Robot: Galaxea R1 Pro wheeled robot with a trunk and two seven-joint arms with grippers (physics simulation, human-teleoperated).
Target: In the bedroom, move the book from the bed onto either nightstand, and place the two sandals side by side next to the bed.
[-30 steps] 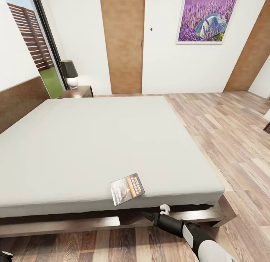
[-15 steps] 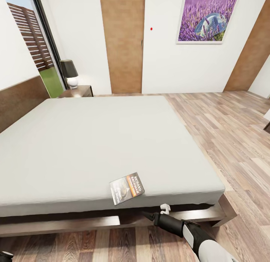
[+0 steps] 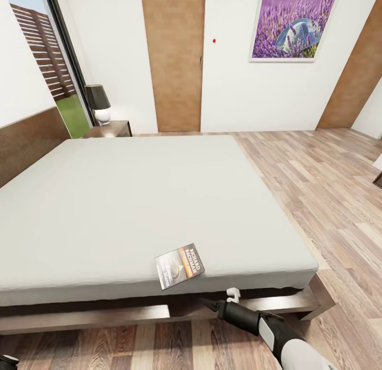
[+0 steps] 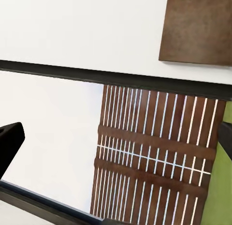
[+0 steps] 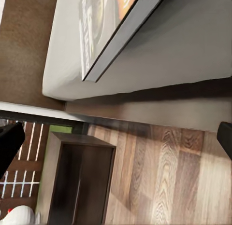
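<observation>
Right gripper [image 3: 223, 301]: held low in front of the bed's near edge, just below mattress level; the jaws are seen spread wide in the right wrist view, a dark fingertip [image 5: 9, 143] at each side of the picture, and nothing is held. Left gripper [image 4: 116, 145]: likewise wide open and empty, pointed at a window [image 4: 145, 157] with a slatted fence beyond. Book [image 3: 179, 266]: laid flat on the bed [image 3: 132, 200] at its near edge, one corner overhanging, just above and beside the right gripper, untouched. Nightstand [image 3: 112, 129]: set at the far corner by the headboard, a lamp [image 3: 98, 104] on it, well apart from the book. Step judged in hand: the approach for picking up the book. Next move, as judged: the right gripper is to be raised to the overhanging edge and closed on it.
</observation>
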